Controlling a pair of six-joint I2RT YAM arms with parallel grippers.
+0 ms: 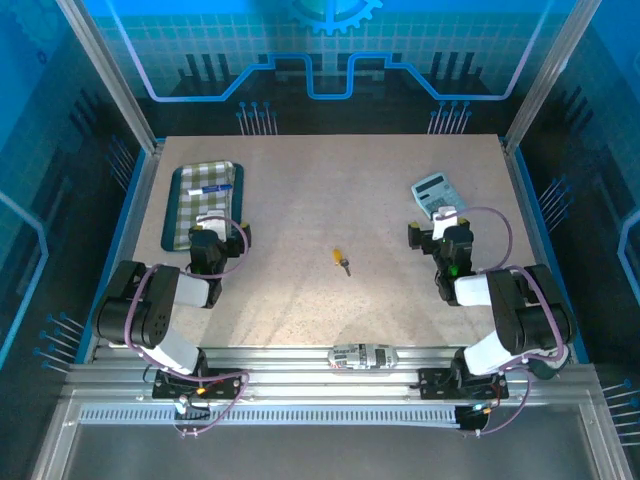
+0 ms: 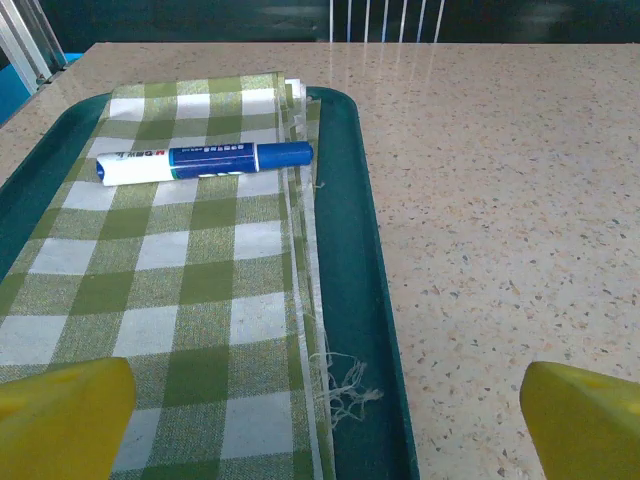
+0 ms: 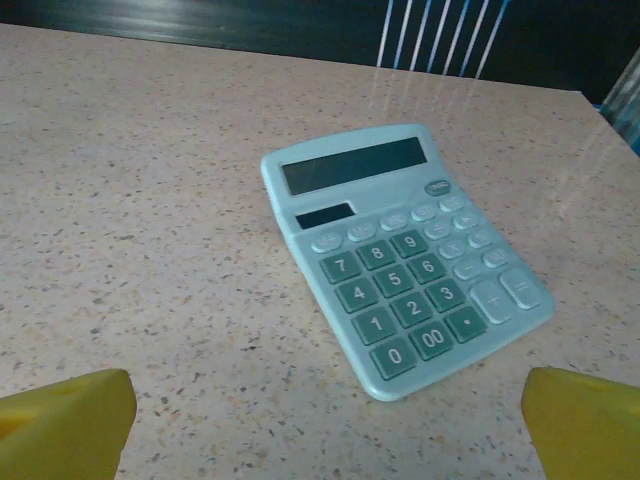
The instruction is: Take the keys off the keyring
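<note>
The keyring point(image 1: 338, 256), a tiny yellow-orange piece, lies at the middle of the table with the small dark grey key point(image 1: 346, 267) attached at its near right end. My left gripper point(image 1: 216, 226) is open to the left of them, over the near right edge of a green tray. In the left wrist view the left gripper point(image 2: 325, 425) has its yellow fingertips point(image 2: 62, 415) far apart with nothing between them. My right gripper point(image 1: 438, 224) is open to the right of the key, just short of a calculator. The right gripper point(image 3: 325, 425) holds nothing.
The green tray point(image 1: 169, 216) at the back left carries a green-checked cloth point(image 2: 170, 260) and a blue-and-white marker point(image 2: 205, 160). A pale blue calculator point(image 3: 400, 250) lies at the back right. A small grey object point(image 1: 362, 356) rests on the front rail.
</note>
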